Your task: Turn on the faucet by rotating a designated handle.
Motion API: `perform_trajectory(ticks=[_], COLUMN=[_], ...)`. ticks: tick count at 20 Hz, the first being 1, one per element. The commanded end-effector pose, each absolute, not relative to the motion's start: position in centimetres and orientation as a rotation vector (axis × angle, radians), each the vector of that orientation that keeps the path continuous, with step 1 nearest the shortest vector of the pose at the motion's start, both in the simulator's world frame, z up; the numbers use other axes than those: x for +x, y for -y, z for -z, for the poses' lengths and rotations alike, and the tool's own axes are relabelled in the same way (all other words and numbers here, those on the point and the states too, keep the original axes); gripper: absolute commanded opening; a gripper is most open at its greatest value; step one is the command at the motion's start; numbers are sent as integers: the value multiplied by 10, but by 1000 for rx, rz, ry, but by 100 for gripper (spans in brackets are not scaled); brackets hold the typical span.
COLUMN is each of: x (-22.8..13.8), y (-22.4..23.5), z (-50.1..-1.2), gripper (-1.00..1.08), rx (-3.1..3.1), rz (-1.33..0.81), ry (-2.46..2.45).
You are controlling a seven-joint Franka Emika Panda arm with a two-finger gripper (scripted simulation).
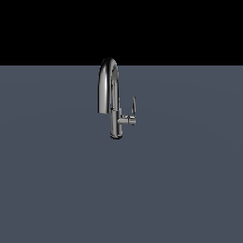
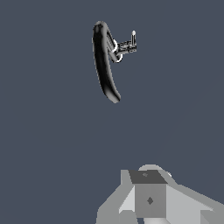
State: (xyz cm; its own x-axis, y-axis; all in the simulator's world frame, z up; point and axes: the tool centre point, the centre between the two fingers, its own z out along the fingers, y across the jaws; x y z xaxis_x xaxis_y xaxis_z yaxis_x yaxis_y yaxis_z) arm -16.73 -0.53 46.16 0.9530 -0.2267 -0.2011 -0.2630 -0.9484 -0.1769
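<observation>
Slate-grey floor plane (image 1: 61,190) under a black backdrop, bare apart from one fixture. Item: chrome faucet (image 1: 109,90), gooseneck spout arched over a slim upright post. Handle (image 1: 134,108): thin lever blade, standing near vertical on a short stub off the post, on the side away from the spout's mouth. Gripper (image 2: 148,199): its fingers show at the bottom of the wrist view, brought together, shut; it sits well apart from the faucet, touching nothing. Step judged: approach, handle untouched. Next move calls for closing in on the blade and pushing it about the stub.
</observation>
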Motion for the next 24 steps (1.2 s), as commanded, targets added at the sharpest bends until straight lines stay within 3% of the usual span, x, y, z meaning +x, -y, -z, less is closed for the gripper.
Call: perform_trajectory(ticks=[1,24], x=[-153,-26], y=[7,34], z=[-456,-375], gripper=[-100,-100], rx=[-2852,-2255], rz=[-312,-715], ry=[-421,-854])
